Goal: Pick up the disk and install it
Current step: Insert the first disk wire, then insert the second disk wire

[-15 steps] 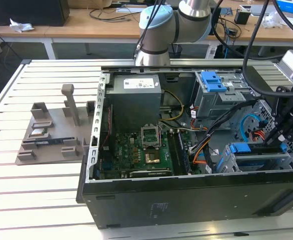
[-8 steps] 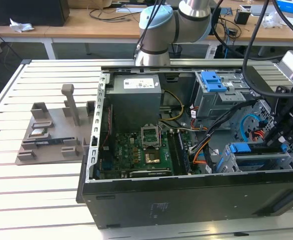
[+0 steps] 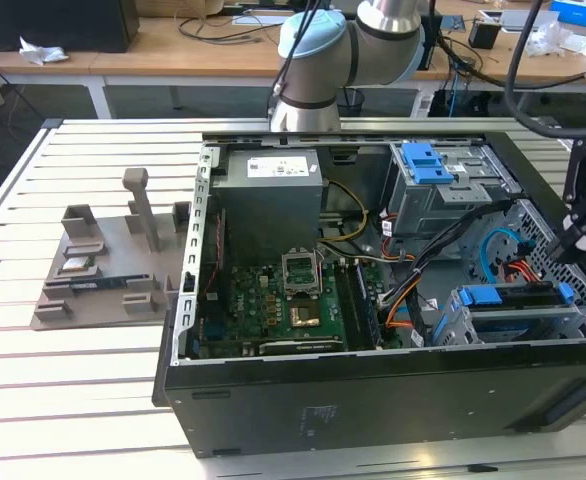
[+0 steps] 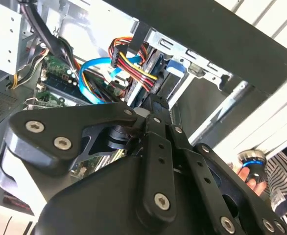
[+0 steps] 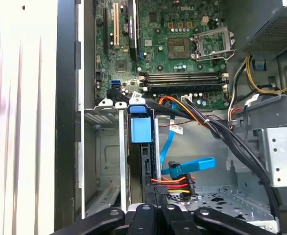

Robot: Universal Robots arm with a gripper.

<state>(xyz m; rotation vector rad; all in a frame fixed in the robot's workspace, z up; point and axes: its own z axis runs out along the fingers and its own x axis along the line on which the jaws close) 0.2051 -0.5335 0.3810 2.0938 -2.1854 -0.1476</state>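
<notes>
The disk stands on edge in the grey drive cage at the near corner of the open computer case, on the exterior view's right. Its blue rails show along its upper edge. In the first wrist view the disk runs away from me, with a blue tab at its far end. My gripper hangs just above the disk's end by the case wall. In both wrist views its fingers meet, gripper and gripper. Nothing shows between them. I cannot tell whether they touch the disk.
Red, yellow and orange cables and a blue ribbon lie beside the disk. A blue bracket tops the far cage. A motherboard covers part of the case floor. A grey fixture sits on the slatted table. A person's hand is outside the case.
</notes>
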